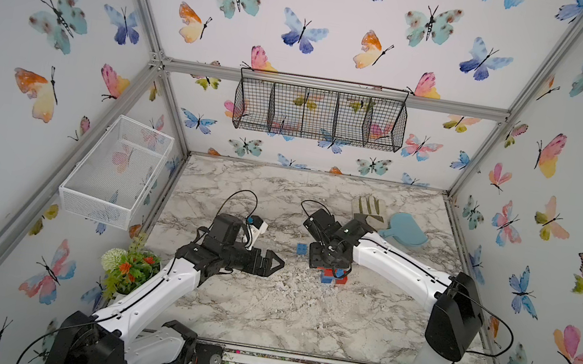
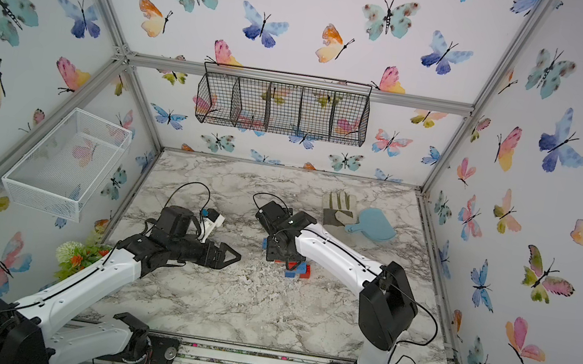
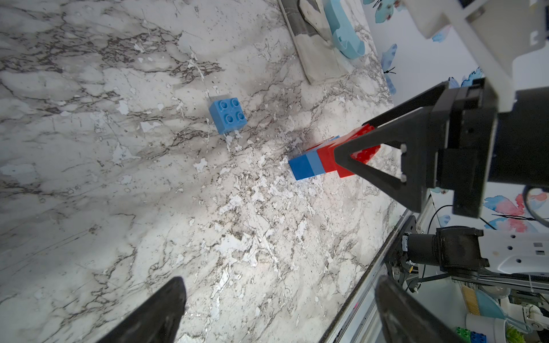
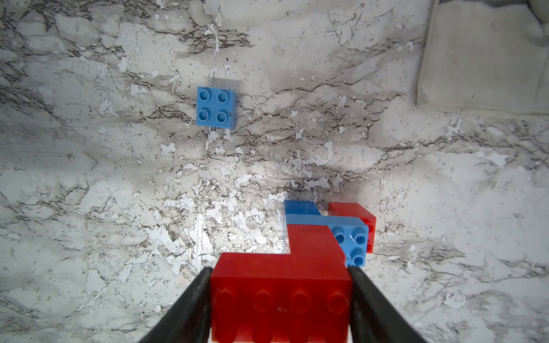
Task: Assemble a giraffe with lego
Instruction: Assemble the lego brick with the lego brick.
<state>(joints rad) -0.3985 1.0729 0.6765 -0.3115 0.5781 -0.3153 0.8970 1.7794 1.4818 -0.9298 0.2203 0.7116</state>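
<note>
Right of centre in both top views, the giraffe [image 1: 326, 278] is mostly covered by the right gripper [image 1: 333, 268]; in a top view, the loose blue brick [image 2: 264, 243] is half hidden.

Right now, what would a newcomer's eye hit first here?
The right gripper is clamped on the long red brick topping the half-built giraffe mid-table. A lone blue brick lies apart from it, studs up, and butterfly wallpaper covers the walls.
</note>
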